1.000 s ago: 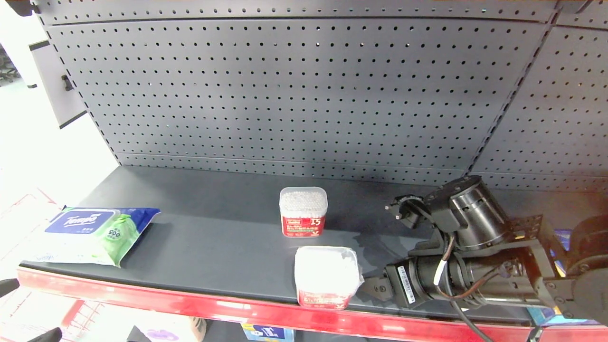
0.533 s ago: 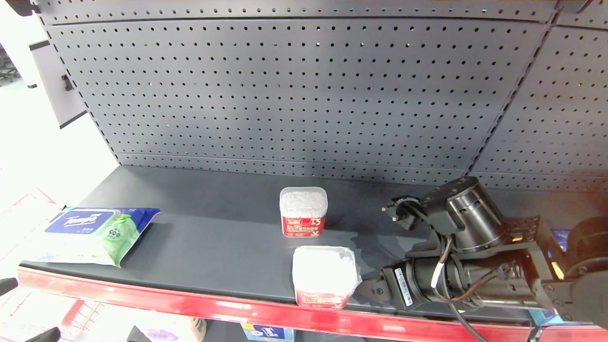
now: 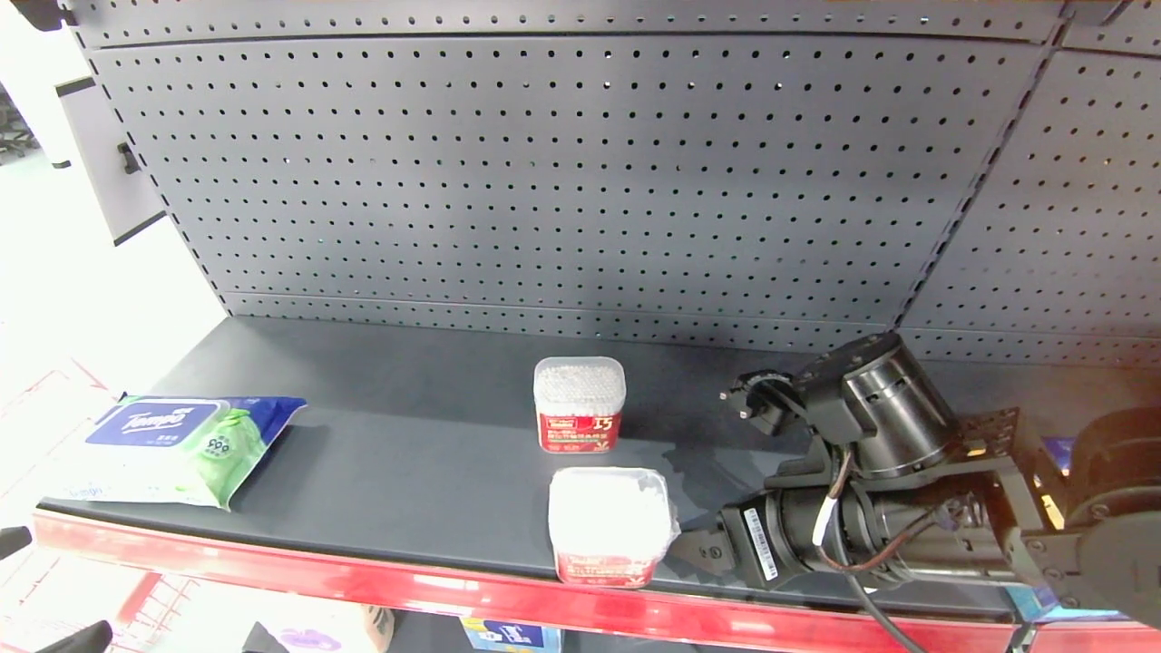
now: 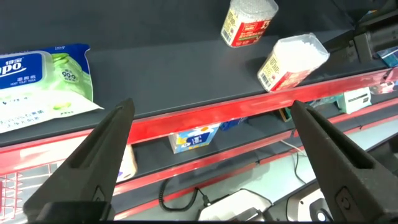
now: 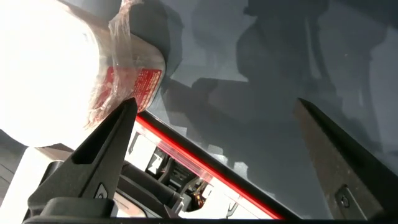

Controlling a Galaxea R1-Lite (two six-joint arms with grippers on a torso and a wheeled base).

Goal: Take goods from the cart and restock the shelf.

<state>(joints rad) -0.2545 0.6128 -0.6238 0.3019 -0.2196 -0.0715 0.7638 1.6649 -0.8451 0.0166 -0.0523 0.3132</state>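
Two white-lidded tubs with red labels stand on the dark shelf [image 3: 408, 453]. One tub [image 3: 580, 404] [image 4: 249, 22] sits mid-shelf. The other, wrapped tub [image 3: 609, 521] [image 4: 291, 60] [image 5: 56, 68] stands at the shelf's red front edge. My right gripper [image 3: 691, 550] [image 5: 214, 102] lies low on the shelf just right of this front tub, open. The tub is outside the fingers, against one fingertip [image 5: 124, 112], and nothing is between them. My left gripper [image 4: 211, 104] hangs open and holds nothing, in front of and below the shelf edge.
A blue and green pack of wipes [image 3: 177, 446] [image 4: 40, 78] lies at the shelf's left front corner. A grey pegboard wall [image 3: 544, 181] closes the back. Boxes [image 4: 193, 138] stand on the lower shelf under the red lip [image 3: 363, 580].
My right arm has shifted left along the shelf's front, and the front tub has slid a little left with it. The other tub and the wipes have not moved.
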